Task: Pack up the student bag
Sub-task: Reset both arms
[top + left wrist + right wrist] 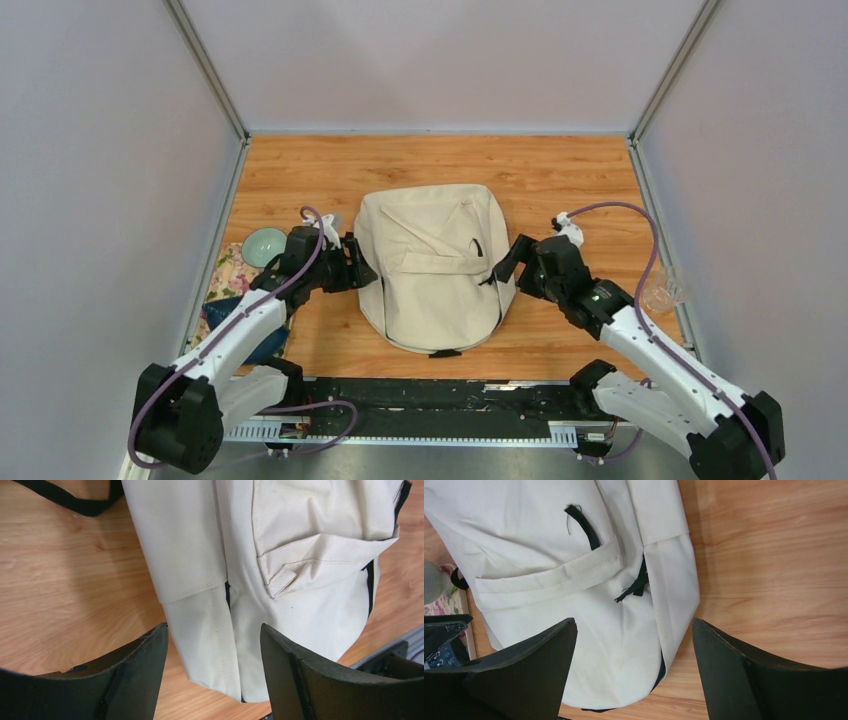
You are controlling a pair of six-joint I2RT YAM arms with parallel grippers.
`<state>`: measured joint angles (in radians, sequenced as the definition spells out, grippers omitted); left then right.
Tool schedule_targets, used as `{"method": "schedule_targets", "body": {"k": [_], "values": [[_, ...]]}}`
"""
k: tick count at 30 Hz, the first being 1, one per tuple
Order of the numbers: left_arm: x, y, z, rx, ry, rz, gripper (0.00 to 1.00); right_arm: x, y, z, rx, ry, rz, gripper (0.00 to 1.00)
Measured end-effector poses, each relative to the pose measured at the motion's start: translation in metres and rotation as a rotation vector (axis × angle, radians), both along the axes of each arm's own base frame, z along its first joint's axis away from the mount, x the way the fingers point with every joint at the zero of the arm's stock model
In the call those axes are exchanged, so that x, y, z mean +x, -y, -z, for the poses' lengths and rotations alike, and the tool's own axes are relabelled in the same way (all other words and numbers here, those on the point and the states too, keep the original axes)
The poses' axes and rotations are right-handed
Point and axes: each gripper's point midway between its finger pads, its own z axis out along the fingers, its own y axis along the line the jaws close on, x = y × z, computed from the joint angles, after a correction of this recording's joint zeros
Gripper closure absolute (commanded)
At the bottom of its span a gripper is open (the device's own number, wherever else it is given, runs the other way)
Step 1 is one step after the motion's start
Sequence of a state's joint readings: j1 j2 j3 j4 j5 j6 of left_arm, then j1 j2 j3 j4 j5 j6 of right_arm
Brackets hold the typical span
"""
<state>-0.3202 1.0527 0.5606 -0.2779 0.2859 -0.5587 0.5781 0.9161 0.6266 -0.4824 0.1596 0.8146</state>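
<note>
The student bag, a cream-beige fabric backpack, lies flat in the middle of the wooden table with its front pocket up. My left gripper is open at the bag's left edge. In the left wrist view the bag's side seam lies between the spread fingers, and the gripper holds nothing. My right gripper is open at the bag's right edge. In the right wrist view its jaws straddle the bag's lower corner without gripping. A black zipper pull hangs near the pocket flap.
A teal bowl, a floral cloth and a dark blue item lie at the table's left edge. A clear cup stands at the right edge. A black rail runs along the front. A black strap lies beside the bag.
</note>
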Motion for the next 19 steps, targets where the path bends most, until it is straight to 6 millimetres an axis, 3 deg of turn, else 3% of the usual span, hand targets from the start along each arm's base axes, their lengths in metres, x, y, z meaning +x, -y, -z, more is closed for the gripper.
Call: {"method": "schedule_targets", "body": {"k": [4,8,11,15,19], "values": [[0.002,-0.013,-0.022,0.040,0.107,-0.033,0.24,0.004,0.019,-0.042,-0.045,0.136,0.027,0.11],[0.012,-0.023,-0.055,0.074,0.212,-0.066,0.24,0.010,0.031,-0.097,-0.045,0.290,0.054,0.11],[0.021,-0.028,-0.081,0.095,0.278,-0.093,0.24,0.009,0.038,-0.123,-0.040,0.366,0.066,0.11],[0.026,-0.034,-0.105,0.106,0.348,-0.115,0.24,0.005,0.044,-0.137,-0.038,0.414,0.074,0.11],[0.024,-0.036,-0.109,0.114,0.365,-0.115,0.24,0.003,0.047,-0.141,-0.037,0.430,0.076,0.11]]}}
